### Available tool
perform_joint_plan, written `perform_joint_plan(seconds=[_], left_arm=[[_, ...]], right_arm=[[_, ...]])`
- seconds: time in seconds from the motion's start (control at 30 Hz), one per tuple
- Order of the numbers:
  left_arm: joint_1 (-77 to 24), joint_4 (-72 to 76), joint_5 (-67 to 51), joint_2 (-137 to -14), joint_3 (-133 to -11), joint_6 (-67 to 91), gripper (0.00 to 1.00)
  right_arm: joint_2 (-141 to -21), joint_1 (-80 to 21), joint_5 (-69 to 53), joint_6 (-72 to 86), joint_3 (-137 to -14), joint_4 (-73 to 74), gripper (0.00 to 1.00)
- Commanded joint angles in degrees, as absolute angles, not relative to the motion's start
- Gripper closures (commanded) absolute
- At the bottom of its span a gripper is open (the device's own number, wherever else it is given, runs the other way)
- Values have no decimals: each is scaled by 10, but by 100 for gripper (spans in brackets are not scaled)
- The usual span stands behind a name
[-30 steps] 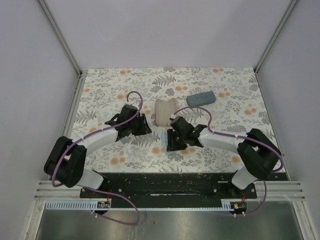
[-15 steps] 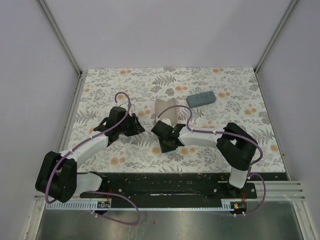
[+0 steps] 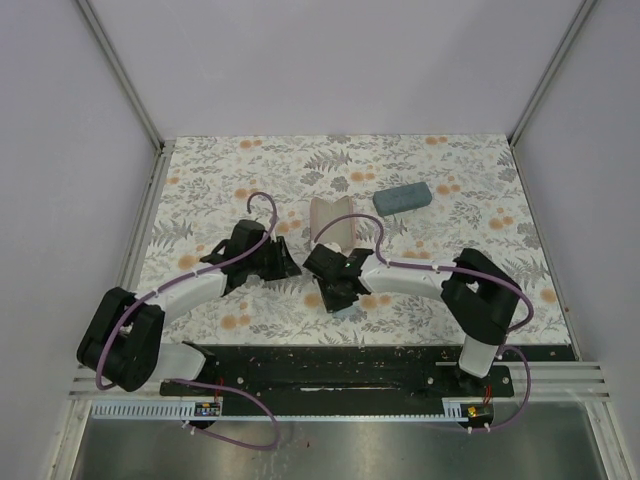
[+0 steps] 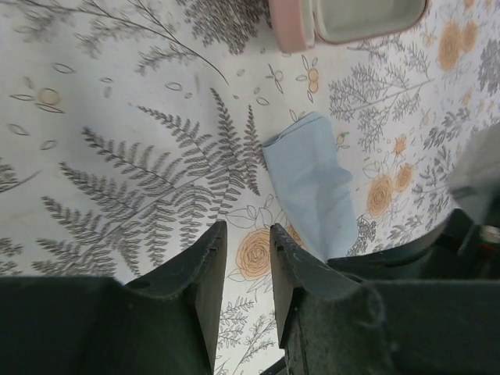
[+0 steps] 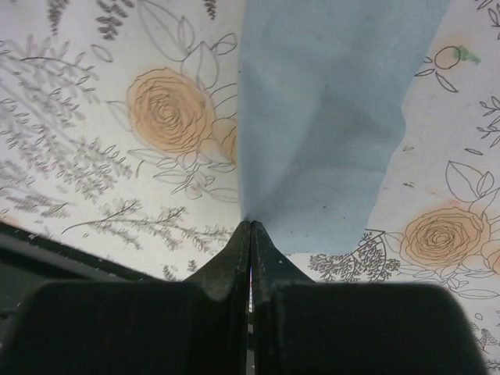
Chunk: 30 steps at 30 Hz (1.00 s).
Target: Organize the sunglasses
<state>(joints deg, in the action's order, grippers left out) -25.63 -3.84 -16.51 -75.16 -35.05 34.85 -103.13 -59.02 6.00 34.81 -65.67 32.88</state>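
Two end effectors are hanging low over the floral-patterned counter [image 3: 200, 170], side by side near its middle. The right end effector [image 5: 251, 225] is pinching the near edge of a light blue cloth [image 5: 328, 101]. Its jaws are pressing fully together on the fabric, which is fanning out flat on the counter beyond the tips. The left end effector [image 4: 248, 254] is hovering just left of the cloth, its jaws standing a narrow gap apart and gripping nothing, with bare counter showing between them. A pink case [image 4: 293, 23] is lying open just beyond the cloth, and a grey-blue case [image 3: 402, 197], apparently shut, is resting farther back to the right. Where the sunglasses are lying cannot be told from these views.
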Motion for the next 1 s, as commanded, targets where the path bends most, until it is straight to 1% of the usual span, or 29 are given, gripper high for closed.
perform_joint_plan(seconds=[0.0, 0.17, 0.2, 0.37, 0.4, 0.53, 0.67, 0.77, 0.9, 0.97], left_arm=[[-279, 12, -179, -775, -363, 356, 67], [-283, 11, -194, -799, -379, 348, 63], [-283, 6, -195, -805, -383, 345, 61], [-288, 1, -191, -831, -401, 345, 44], [-290, 1, -191, -839, -405, 345, 42], [-298, 1, -198, -873, -420, 349, 42], [-314, 3, -186, -901, -424, 379, 44], [-325, 50, -197, -925, -411, 425, 47], [-336, 93, -191, -948, -402, 464, 46], [-338, 108, -194, -957, -403, 475, 48]], right_arm=[[-958, -565, -29, 349, -650, 312, 100], [-934, -529, -95, 331, -656, 304, 100], [-933, -524, -104, 328, -657, 305, 100], [-940, -512, -129, 319, -652, 304, 100], [-942, -513, -134, 319, -650, 305, 100], [-946, -513, -141, 319, -643, 302, 100], [-948, -513, -144, 319, -639, 295, 100], [-954, -513, -149, 319, -639, 291, 100], [-954, -513, -153, 320, -635, 286, 100], [-953, -513, -155, 320, -633, 284, 100]])
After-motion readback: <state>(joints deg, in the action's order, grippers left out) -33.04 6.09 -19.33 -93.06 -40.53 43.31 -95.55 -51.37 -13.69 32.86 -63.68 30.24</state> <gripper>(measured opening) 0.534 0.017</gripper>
